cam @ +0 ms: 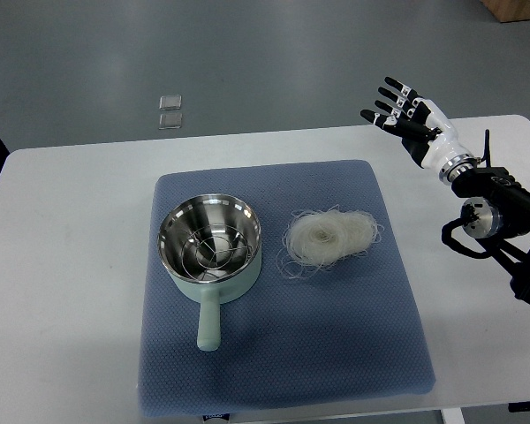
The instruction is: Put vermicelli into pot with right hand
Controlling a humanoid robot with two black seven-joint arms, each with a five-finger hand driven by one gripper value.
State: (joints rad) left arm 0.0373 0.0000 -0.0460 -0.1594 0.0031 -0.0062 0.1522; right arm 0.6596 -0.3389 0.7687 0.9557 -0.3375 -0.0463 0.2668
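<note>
Resting across nearly the full depth of a white rectangular table [62,265], a quilted blue fabric mat [283,353] spreads out with rounded corners, its front edge almost at the table's near edge. On that mat sits a pale mint-green pot [210,252] with a shiny steel interior, and its stubby green handle [208,325] points toward the near side. Inside the bowl lies a round wire rack [210,247], glinting against the metal. Just to the right of the pot, close to it but not touching it, a loose nest of translucent white vermicelli [329,238] lies flat on the mat, with thin stray strands curling out around its rim. Farther right, the black jointed forearm [499,221] of the right arm comes in from the right edge above the table's bare white surface. Beyond it, past the mat's far right corner, the right hand [405,113], black-fingered with a white wrist, is raised with its fingers spread apart, gripping nothing and well apart from the noodles. Farthest away, on the grey floor [274,53] beyond the table, two small clear square tiles [170,112] lie one behind the other.
</note>
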